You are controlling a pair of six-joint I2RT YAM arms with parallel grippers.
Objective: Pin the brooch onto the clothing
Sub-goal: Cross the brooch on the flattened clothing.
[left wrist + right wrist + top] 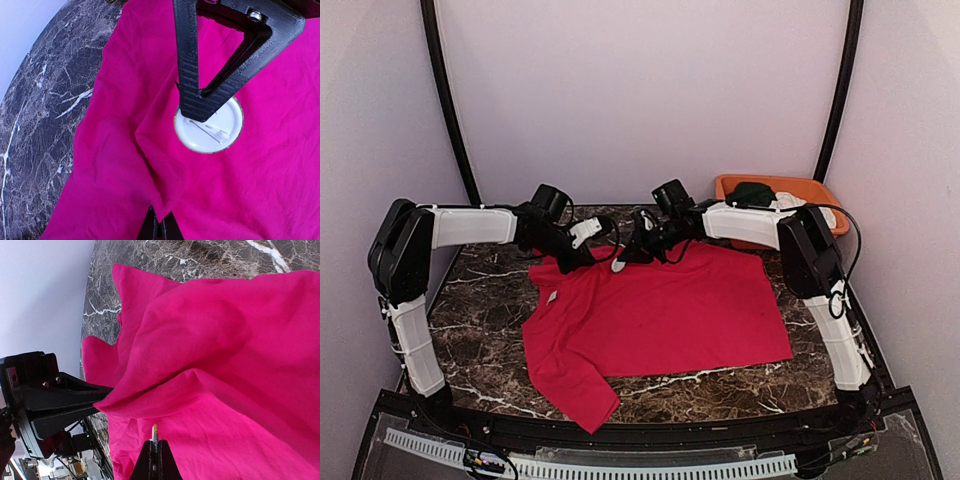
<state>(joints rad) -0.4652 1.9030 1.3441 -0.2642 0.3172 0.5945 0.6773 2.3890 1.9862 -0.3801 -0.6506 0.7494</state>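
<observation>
Left gripper (160, 223) pinching T-shirt (120, 165) fold | right gripper (155, 454) clamping brooch (215, 136) edge | table (35, 125) showing beyond T-shirt edge

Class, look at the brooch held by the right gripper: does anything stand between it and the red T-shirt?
Nothing visible does. The brooch, gripped at its rim by the right gripper, sits directly over the red T-shirt; the left gripper only pinches a fold beside it.
</observation>
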